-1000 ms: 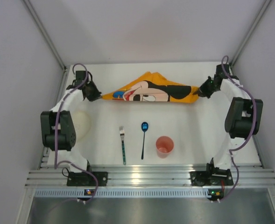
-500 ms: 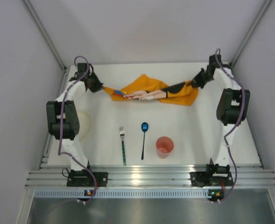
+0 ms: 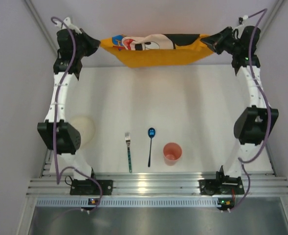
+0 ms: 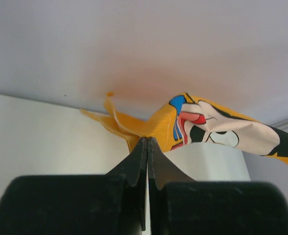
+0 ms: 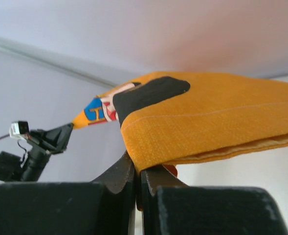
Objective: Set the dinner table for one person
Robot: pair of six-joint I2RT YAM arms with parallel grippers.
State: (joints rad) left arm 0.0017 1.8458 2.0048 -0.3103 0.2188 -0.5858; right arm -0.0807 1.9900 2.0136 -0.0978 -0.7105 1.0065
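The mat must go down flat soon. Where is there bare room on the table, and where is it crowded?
The widest bare patch of the dinner table lies between the held placemat and the row of fork, spoon and cup. A smaller one lies right of the cup. The near strip is crowded, plate at its left.

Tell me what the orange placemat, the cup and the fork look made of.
The placemat: matte woven cloth; weave, stitched hem and sagging folds show. The cup: likely plastic, translucent pink. The fork: tines look like metal; the dark green handle may be plastic, too small to tell.
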